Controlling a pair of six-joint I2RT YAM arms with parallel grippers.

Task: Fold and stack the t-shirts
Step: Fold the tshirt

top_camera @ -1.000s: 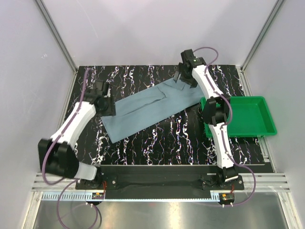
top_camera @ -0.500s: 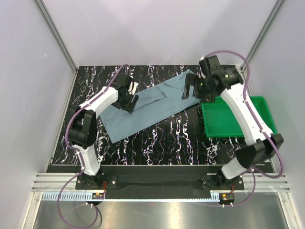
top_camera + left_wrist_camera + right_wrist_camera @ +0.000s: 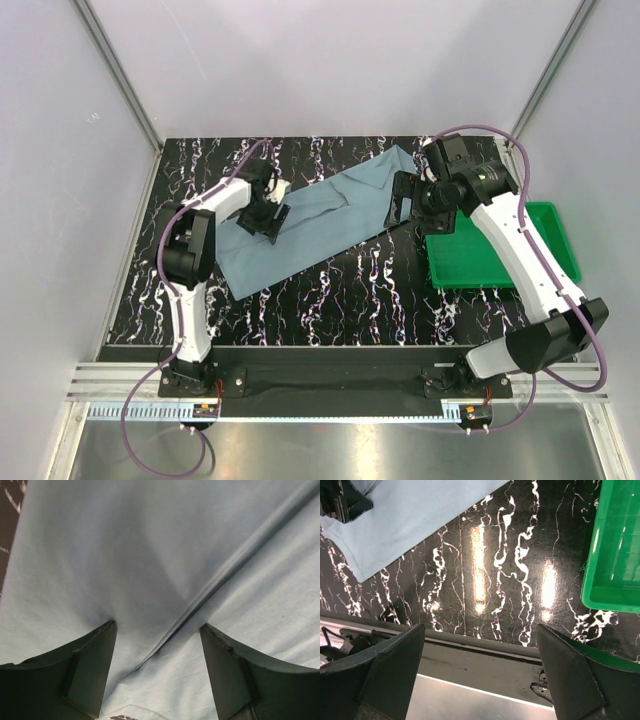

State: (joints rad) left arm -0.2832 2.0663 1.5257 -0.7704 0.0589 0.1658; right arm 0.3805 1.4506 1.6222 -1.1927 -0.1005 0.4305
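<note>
One dusty blue-grey t-shirt (image 3: 320, 215) lies flat on the black marbled table, running diagonally from near left to far right. My left gripper (image 3: 268, 218) is down on its left part. In the left wrist view the cloth (image 3: 150, 545) fills the frame, and the left gripper (image 3: 157, 630) is open, its fingertips (image 3: 107, 630) touching the fabric on either side of a raised fold. My right gripper (image 3: 403, 200) hovers open over the shirt's right end. In its own view the right gripper (image 3: 480, 627) holds nothing, and the shirt (image 3: 420, 510) lies at the top left.
A green plastic tray (image 3: 480, 285) stands at the table's right side, beside the right arm, and also shows as the tray (image 3: 615, 545) in the right wrist view. Bare marbled table (image 3: 350, 290) lies between the shirt and the near metal rail (image 3: 485, 650).
The left arm has come down onto the shirt's left part. The right arm has pulled back from the shirt's far end and now hangs beside the tray.
</note>
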